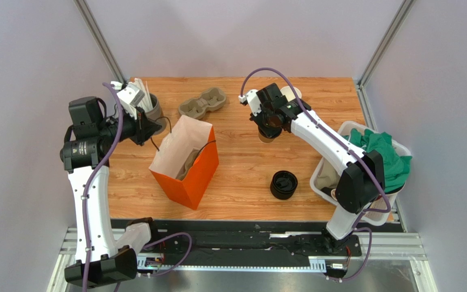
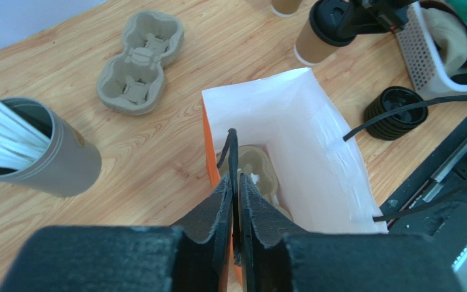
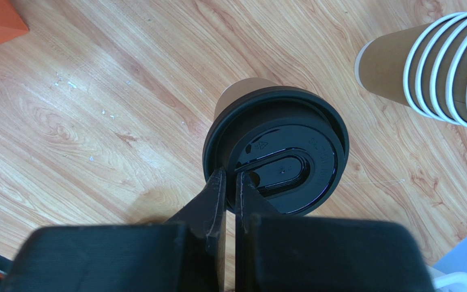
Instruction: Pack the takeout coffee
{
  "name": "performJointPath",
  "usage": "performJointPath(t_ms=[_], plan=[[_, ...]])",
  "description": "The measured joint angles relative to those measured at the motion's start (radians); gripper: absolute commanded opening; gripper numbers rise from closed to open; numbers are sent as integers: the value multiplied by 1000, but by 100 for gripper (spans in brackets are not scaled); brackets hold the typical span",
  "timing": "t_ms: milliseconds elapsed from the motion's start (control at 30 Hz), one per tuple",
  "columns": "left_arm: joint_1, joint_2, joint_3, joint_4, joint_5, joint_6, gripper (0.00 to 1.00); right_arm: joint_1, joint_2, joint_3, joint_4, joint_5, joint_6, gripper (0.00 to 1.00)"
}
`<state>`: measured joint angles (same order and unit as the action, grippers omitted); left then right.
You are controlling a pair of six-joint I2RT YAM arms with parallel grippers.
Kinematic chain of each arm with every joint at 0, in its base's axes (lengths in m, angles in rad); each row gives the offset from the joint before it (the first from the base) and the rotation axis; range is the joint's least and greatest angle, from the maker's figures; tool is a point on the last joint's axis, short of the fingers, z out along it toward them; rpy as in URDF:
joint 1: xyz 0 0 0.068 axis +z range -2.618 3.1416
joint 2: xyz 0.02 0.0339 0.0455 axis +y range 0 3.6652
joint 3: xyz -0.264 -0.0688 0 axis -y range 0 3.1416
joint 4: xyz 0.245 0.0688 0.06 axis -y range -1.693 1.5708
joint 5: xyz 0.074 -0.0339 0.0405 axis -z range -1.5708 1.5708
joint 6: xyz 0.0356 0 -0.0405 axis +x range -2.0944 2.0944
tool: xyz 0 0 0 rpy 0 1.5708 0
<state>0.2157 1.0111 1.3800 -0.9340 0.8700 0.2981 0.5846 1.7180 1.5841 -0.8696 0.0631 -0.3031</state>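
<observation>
From above, the brown paper takeout coffee (image 1: 267,135), round black lid on, has bare wooden tabletop (image 1: 242,176) around it; left wrist: left end effector (image 2: 235,185) pinches the black handle of the orange bag (image 2: 306,134); right wrist: right end effector (image 3: 230,182) clamps the lid's edge.

Orange paper bag (image 1: 184,161): mouth open upward, left tool (image 2: 235,179) pinched on cord handle, cup carrier (image 2: 257,173) covering floor. Bare counter (image 1: 242,170) between bag and takeout coffee (image 1: 268,132). Right tool (image 3: 230,177) over coffee lid. Cup stack (image 3: 431,67) just beside coffee. Black lid stack (image 1: 284,184) and white basket (image 1: 319,177) crowd right side.
</observation>
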Motion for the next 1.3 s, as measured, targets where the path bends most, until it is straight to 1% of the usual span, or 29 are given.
performJointPath(t_ms=[167, 367, 467, 633, 900, 1100, 1300], plan=[[0, 40, 44, -5, 50, -5, 6, -9, -2, 0, 0, 23, 0, 0], [-21, 100, 101, -3, 91, -23, 5, -40, -23, 0, 4, 68, 0, 0], [-74, 117, 130, 5, 89, -34, 5, -63, -41, 0, 13, 95, 0, 0], [-202, 137, 189, 14, 89, -63, 5, -101, -77, 0, 21, 127, 0, 0], [-380, 204, 293, 38, 66, -107, 5, -129, -109, -1, 32, 155, 0, 0], [-446, 271, 325, 107, 64, -201, 5, -137, -132, -15, 49, 172, 0, 0], [-469, 345, 322, 204, 64, -300, 5, -152, -143, -16, 60, 175, 2, 0]])
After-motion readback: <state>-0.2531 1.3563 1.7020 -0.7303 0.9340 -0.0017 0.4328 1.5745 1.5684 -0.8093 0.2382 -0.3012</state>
